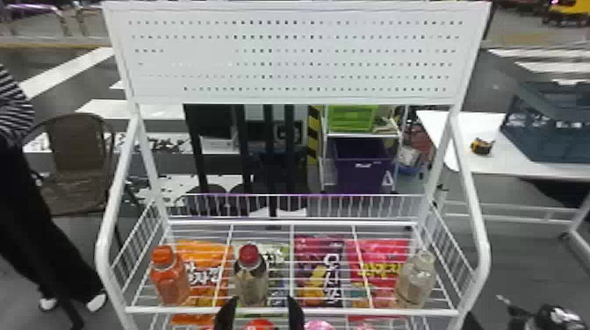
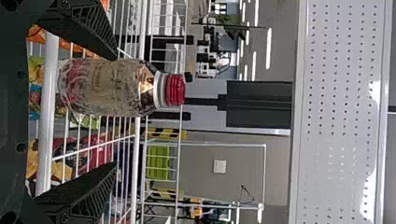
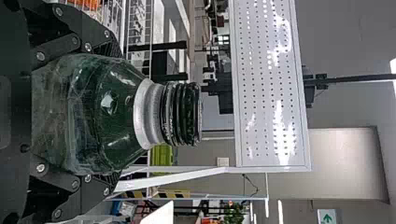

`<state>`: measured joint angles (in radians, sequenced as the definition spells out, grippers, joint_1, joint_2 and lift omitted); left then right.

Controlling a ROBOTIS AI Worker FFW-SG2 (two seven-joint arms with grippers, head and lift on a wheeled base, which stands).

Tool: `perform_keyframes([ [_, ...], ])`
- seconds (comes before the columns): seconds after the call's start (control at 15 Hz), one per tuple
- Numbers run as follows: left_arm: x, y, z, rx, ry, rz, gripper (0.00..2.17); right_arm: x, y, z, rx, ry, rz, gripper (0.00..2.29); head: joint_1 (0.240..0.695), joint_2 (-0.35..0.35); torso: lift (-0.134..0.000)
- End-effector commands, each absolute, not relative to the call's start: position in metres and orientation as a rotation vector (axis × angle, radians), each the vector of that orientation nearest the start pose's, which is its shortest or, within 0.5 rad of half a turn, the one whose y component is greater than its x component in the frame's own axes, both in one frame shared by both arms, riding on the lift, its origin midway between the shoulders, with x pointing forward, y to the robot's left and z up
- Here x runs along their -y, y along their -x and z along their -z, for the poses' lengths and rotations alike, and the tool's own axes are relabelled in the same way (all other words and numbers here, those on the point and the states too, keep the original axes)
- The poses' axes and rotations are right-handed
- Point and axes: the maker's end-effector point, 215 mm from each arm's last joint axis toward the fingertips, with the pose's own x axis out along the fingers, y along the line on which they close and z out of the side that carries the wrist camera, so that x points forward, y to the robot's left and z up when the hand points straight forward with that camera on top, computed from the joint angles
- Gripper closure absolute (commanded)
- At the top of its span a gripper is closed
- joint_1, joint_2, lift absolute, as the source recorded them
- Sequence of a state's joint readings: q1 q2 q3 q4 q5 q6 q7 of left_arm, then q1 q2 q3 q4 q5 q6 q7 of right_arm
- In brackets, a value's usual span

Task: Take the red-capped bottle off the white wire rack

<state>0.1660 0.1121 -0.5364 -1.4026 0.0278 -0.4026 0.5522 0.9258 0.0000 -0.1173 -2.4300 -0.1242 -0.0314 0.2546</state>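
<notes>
Red-capped bottle [image 1: 251, 277] upright on the white wire rack [image 1: 377, 312], about eleven o'clock from the open left gripper [image 1: 261, 312].
From here the left is the nearer arm; its spread fingers should close across the bottle's vertical axis after a slight leftward shift. The right gripper [image 3: 112, 112] grips a green bottle [image 3: 109, 105].

The head view's bottom edge cuts through the left hand [image 1: 263, 303] and the white wire rack [image 1: 333, 312].

So our left gripper [image 1: 261, 308] is poking in at the head view's bottom edge, fingers spread. Our right gripper [image 3: 117, 112] looks clamped, though its pads are mostly hidden, tbh.
</notes>
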Motion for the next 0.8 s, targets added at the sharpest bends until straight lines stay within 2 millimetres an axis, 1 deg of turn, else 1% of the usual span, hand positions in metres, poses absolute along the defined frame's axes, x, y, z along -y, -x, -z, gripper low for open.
perform_keyframes([
  [0.0, -0.086, -0.483, 0.434, 0.007, 0.011, -0.027, 0.08, 0.224, -0.334, 0.276, -0.024, -0.036, -0.176, 0.48, 0.499, 0.000, 0.000],
  [0.2, -0.093, -0.499, 0.445, -0.004, -0.007, -0.046, 0.09, 0.226, -0.333, 0.275, -0.023, -0.032, -0.174, 0.48, 0.499, 0.000, 0.000],
  [0.4, -0.104, -0.512, 0.438, 0.021, 0.010, -0.070, 0.09, 0.227, -0.330, 0.272, -0.019, -0.028, -0.173, 0.48, 0.499, 0.000, 0.000],
  [0.53, -0.116, -0.524, 0.436, 0.026, 0.005, -0.093, 0.09, 0.228, -0.327, 0.267, -0.008, -0.024, -0.172, 0.48, 0.499, 0.000, 0.000],
  [0.73, -0.122, -0.541, 0.435, 0.026, -0.003, -0.103, 0.09, 0.231, -0.323, 0.262, 0.005, -0.017, -0.166, 0.48, 0.499, 0.000, 0.000],
])
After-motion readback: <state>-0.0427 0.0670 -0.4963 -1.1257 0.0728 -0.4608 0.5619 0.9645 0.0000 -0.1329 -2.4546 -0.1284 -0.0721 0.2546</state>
